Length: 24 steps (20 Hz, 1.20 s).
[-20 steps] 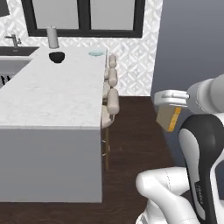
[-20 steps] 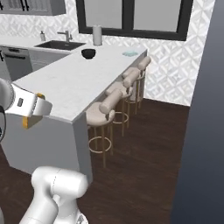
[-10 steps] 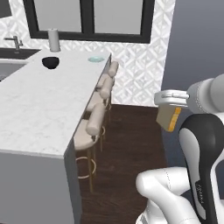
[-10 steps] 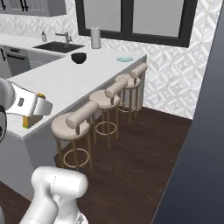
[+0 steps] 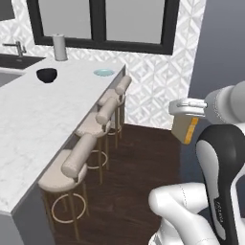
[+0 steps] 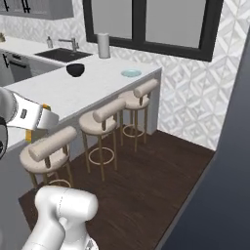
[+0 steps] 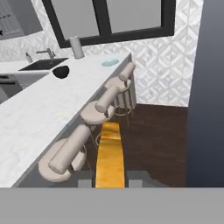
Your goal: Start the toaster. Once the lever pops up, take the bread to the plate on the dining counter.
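The gripper is grasping the tan, orange-crusted bread slice at lower centre; the small round pale blue-green plate is sitting upper centre on the white marble surface.

A home kitchen is being shown: a long marble dining counter with a sink and tap is being lined by three padded bar stools, beneath dark-framed windows, patterned wall tiles and what seem to be grey cabinets.
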{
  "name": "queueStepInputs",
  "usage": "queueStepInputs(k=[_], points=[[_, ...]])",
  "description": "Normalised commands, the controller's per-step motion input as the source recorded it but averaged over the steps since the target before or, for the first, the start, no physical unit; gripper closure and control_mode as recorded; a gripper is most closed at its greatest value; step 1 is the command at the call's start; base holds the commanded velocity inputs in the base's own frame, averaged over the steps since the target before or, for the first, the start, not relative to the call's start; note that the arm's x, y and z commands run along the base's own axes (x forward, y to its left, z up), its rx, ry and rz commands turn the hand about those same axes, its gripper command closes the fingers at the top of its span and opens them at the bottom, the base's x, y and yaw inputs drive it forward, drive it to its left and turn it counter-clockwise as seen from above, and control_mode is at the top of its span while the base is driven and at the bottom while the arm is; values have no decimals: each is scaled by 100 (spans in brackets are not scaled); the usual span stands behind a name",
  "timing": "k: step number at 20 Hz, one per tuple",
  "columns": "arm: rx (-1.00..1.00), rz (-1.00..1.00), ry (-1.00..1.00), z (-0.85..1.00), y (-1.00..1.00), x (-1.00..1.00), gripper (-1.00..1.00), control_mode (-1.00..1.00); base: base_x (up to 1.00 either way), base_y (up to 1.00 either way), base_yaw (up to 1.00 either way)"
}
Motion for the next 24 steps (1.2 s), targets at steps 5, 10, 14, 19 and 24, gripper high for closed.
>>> queueStepInputs(k=[5,10,14,19,24], points=[[0,0,0,0,0,0,100,100,92,-98,28],[0,0,0,0,0,0,100,100,93,-89,32],[0,0,0,0,0,0,100,100,100,-84,33],[0,0,0,0,0,0,100,100,99,-82,33],[0,0,0,0,0,0,100,100,80,-80,38]])
